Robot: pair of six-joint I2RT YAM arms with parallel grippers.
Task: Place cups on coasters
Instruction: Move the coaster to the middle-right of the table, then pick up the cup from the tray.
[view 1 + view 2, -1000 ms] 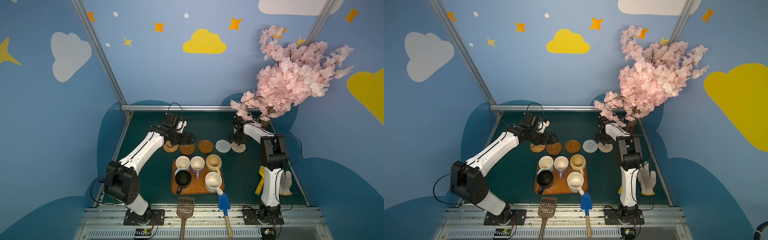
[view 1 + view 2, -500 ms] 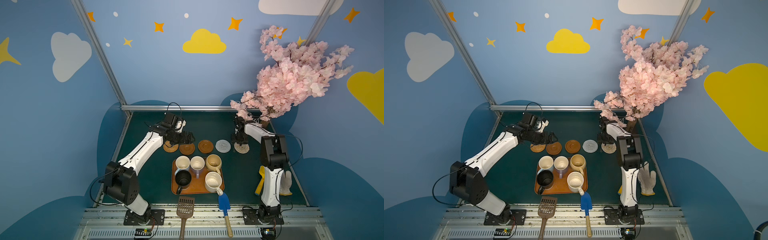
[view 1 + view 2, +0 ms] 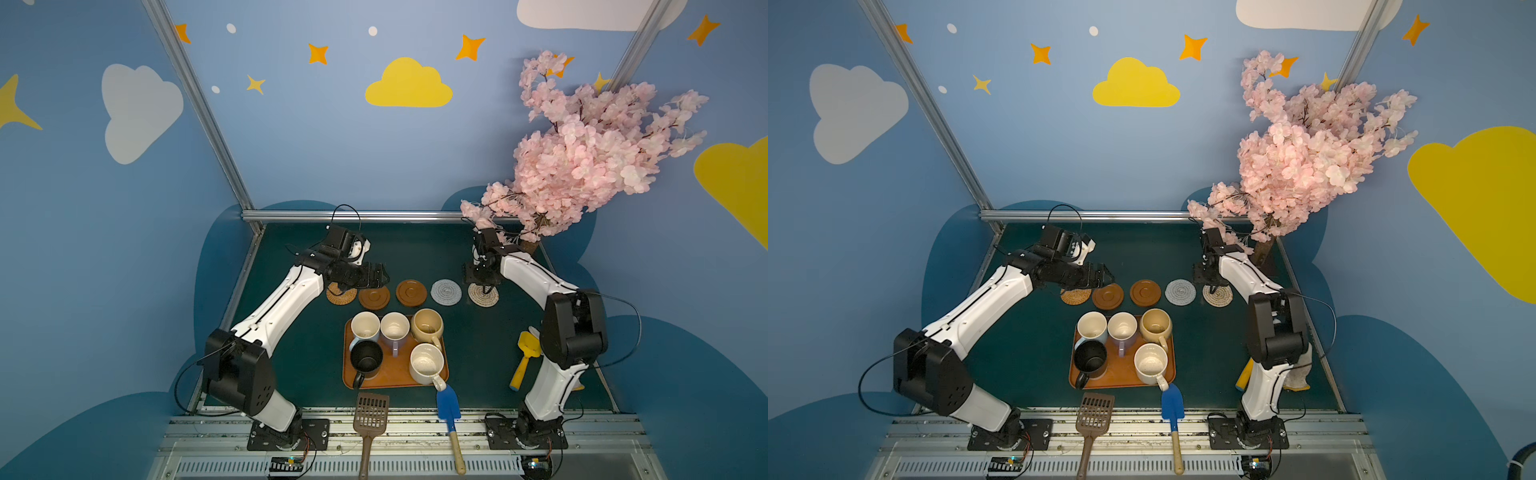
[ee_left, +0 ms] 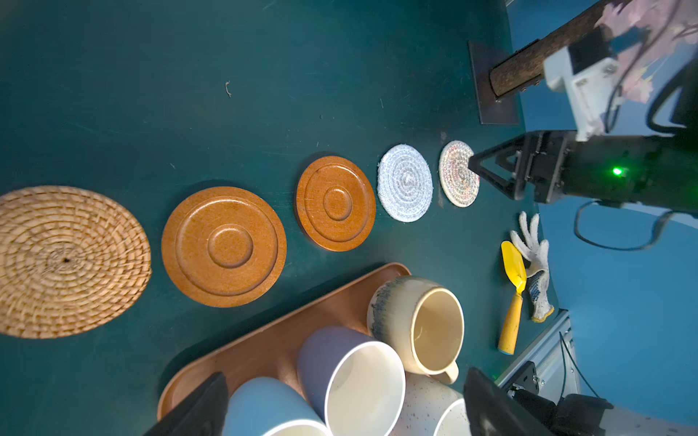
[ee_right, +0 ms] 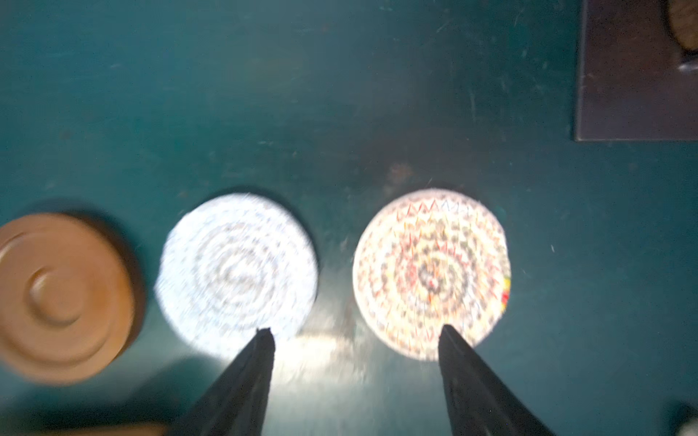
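The right hand (image 5: pixel 355 328) has just opened, releasing the cream coiled-rope coaster (image 3: pixel 483 295) slightly farther from the grey rope coaster (image 3: pixel 446 291). The left hand (image 3: pixel 380 276) hangs released, empty. All five handled mugs (image 3: pixel 394 328) sit on the orange rectangular tray (image 3: pixel 395 374), none yet placed.

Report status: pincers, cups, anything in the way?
Left pincer open, right pincer open, both empty. Five cups on orange tray, coasters bare. Left pincer hovers near rattan coaster.
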